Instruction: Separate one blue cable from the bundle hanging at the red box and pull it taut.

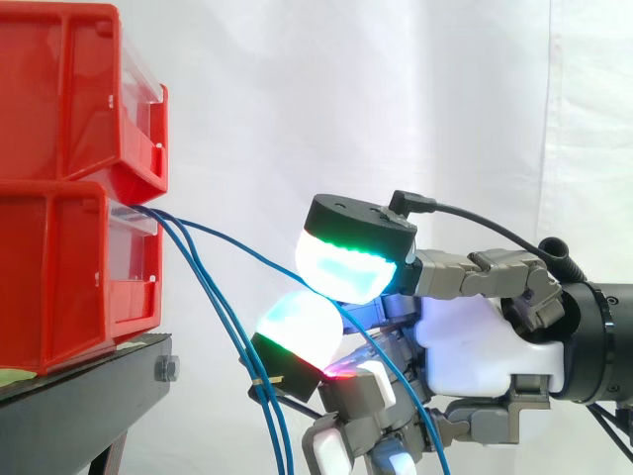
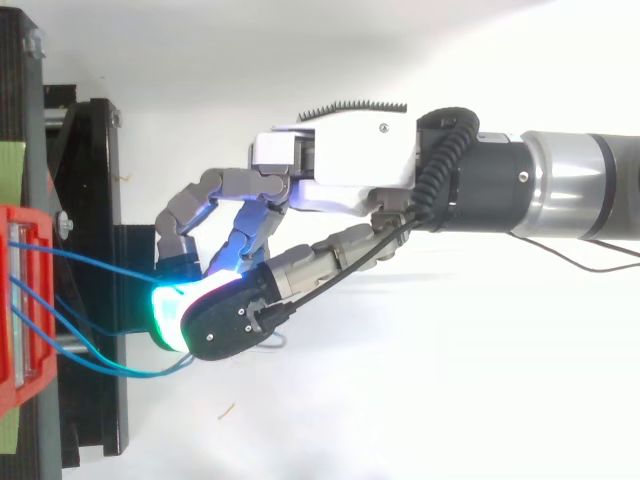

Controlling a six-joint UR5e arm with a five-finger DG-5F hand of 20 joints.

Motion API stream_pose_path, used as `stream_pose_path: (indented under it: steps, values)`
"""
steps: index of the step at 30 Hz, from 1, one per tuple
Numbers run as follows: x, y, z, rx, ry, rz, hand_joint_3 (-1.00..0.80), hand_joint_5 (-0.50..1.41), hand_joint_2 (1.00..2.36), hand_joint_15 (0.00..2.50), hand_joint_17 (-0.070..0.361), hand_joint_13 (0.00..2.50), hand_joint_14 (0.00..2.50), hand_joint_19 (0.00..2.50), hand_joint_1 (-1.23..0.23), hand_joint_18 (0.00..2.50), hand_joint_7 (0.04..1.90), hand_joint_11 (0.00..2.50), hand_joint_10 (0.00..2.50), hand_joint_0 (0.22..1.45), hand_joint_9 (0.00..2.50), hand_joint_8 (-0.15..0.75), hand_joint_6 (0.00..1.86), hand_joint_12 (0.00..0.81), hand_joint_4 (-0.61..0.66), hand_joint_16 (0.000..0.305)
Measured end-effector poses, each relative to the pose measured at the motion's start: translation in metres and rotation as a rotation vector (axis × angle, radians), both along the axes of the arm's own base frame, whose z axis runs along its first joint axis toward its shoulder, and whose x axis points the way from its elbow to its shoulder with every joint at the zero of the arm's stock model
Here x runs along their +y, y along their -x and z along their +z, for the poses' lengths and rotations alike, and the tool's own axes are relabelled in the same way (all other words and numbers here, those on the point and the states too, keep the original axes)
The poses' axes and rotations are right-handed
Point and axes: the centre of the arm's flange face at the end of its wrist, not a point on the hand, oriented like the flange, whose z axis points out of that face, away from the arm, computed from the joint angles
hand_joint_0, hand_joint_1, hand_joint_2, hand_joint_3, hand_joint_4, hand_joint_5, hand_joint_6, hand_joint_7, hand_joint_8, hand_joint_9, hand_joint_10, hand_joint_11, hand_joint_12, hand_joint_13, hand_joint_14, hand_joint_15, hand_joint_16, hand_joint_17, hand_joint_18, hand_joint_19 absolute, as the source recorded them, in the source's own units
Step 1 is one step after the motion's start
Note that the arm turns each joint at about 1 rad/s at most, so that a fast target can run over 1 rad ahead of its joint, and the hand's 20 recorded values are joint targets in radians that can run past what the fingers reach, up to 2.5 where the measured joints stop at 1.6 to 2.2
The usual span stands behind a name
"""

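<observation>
Blue cable (image 1: 237, 240) runs from the red box (image 1: 59, 277) toward 4 o'clock into the hand (image 1: 475, 336), whose glowing pads (image 1: 341, 265) are clamped on it; the other cables (image 1: 232, 341) hang toward 5 o'clock.

Stacked bins (image 1: 69, 178) on the stand (image 1: 89, 386) lie left of the hand (image 1: 485, 336), cables (image 1: 210, 297) hanging between them.

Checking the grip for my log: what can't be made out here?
Side view: lower ends of the bundle, cut off by the bottom edge.
Side view: the cables' start, hidden inside the red bins.
Top view: the blue cable at the pads, covered by the hand.
</observation>
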Motion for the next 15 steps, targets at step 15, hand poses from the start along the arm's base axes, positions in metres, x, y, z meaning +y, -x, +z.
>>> stream_pose_path:
  steps: [15]
  values:
    - [0.0002, 0.0, -0.0002, 0.0, 0.0, 0.0, -0.44, -0.19, 1.0, 0.58, 0.113, 0.92, 0.02, 0.71, -0.43, 1.0, 1.07, 1.02, 0.02, 0.62, 1.04, 0.353, 0.83, 0.402, 0.15, 0.05]
